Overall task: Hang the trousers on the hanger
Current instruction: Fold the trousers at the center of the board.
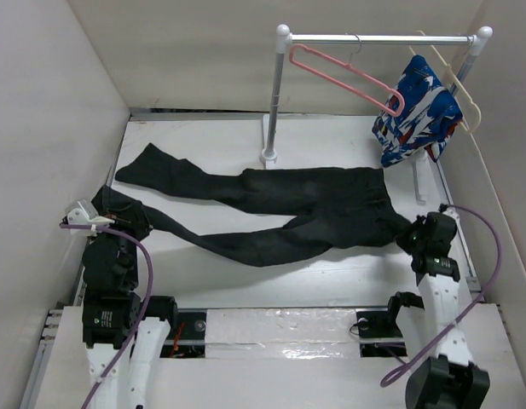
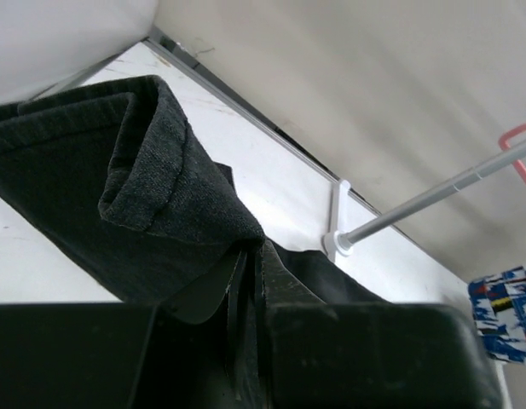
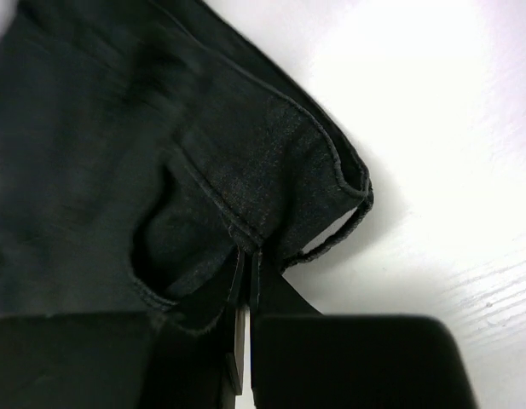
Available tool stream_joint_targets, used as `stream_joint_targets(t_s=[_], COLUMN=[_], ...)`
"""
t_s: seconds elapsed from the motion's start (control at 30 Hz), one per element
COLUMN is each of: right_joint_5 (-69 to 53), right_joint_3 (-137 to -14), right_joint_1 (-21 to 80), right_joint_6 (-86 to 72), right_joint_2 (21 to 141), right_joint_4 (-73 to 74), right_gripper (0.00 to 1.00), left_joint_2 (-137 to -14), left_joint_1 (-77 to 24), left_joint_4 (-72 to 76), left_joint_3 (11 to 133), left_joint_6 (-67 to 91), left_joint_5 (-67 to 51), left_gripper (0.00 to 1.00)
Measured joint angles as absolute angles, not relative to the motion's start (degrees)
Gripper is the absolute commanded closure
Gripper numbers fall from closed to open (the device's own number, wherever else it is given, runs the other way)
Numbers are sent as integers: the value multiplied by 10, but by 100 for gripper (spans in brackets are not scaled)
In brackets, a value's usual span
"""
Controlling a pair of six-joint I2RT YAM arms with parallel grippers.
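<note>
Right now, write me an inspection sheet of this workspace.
Surface: white table; no spills seen.
Job's things: long black fabric trousers lie spread out; thin pink wire hanger hangs bare on the metal rail.
Clutter: blue-white-red patterned garment on a cream hanger, same rail.
Hands: left hand shut on a leg cuff; right hand shut on the waistband.
Cables: a purple cable loops along each arm.
Surroundings: white walls on three sides.
</note>
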State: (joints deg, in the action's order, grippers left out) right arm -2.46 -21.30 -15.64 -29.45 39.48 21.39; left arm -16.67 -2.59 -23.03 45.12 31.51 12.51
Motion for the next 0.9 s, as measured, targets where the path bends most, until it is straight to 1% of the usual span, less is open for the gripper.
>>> stream_joint_targets(t_s=[0.07,0.13,0.23,0.33,0.43,0.53,0.73,0.8,0.87,0.9], right_joint_5=[-6,29,74,112,142,149,133,125,119,116], right_joint_3=[-246,-321,-415,-464,-467,-466,-449,-426,-404,-398], right_joint_1=[-154,-152,-152,-152,-152,-152,-152,-152,-153,-153], right_joint_6=[-293,-283,-263,-241,-220,-211,-209,-212,-219,-223], right_joint_2=[355,308,283,256,222,212,255,274,298,311], right_joint_4=[234,268,298,321,352,384,385,370,357,352], right_gripper=[100,100,100,100,97,97,99,100,100,100], left_joint_2=[-172,-178,-184,-190,-193,-193,-200,-244,-312,-385], left_joint_1=[-27,-27,-27,-27,-27,-28,-28,-22,-13,-5], left_joint_4=[-237,-240,-243,-240,-240,-238,-226,-221,-216,-214], left_joint_3=[459,471,495,511,511,505,449,449,463,483], left_joint_6=[314,314,314,314,318,323,334,337,342,345], left_joint_5=[141,154,174,201,225,245,261,253,243,239], left_gripper=[100,100,100,100,100,100,100,100,100,100])
